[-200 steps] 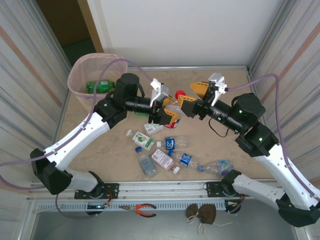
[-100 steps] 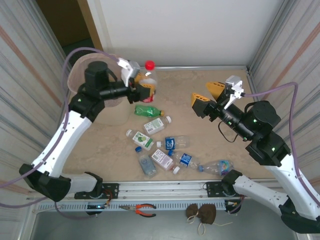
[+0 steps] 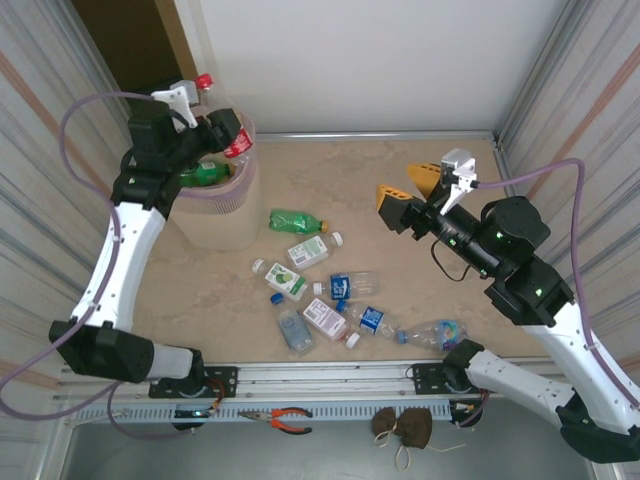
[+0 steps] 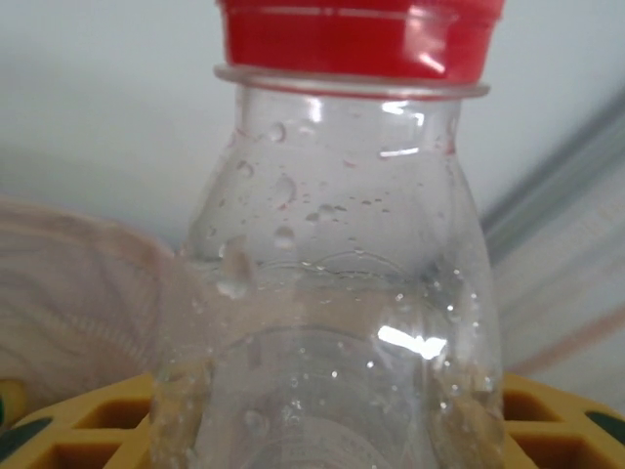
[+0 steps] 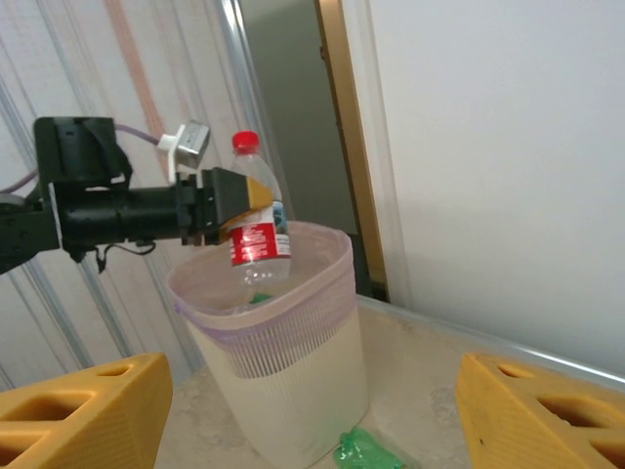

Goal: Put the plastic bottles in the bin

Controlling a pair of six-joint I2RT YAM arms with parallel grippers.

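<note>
By the near rail, pliers (image 3: 290, 418) and a brown pouch (image 3: 403, 425) are seen lying apart from the work. Just beyond them, about eight loose bottles (image 3: 325, 320) are left scattered on their sides over the middle of the table (image 3: 350, 165). A green bottle (image 3: 297, 221) lies nearest the bin (image 3: 215, 228). These are judged to be the work remaining.

Farther off on the right, the right hand (image 3: 407, 186) is held above the table with its fingers apart and nothing between them.

At the far left corner, the left hand (image 5: 244, 202) is clamped on the held bottle (image 5: 257, 239), clear and red-capped, just under its neck. It is kept upright over the bin's mouth, its base about level with the pink-lined rim, and has not yet been released. A binned bottle (image 3: 203, 177), also green, is seen inside.

The task is therefore judged to be at an early stage. One bottle is in, one is about to be dropped, and the rest are untouched.

The table is a flat, pale beige, stone-patterned surface. It is enclosed by ribbed metal panels (image 3: 40, 120) on either side and a white wall (image 3: 380, 60) at the back. A dark doorway (image 3: 130, 50) with a wooden frame is seen behind the bin.
</note>
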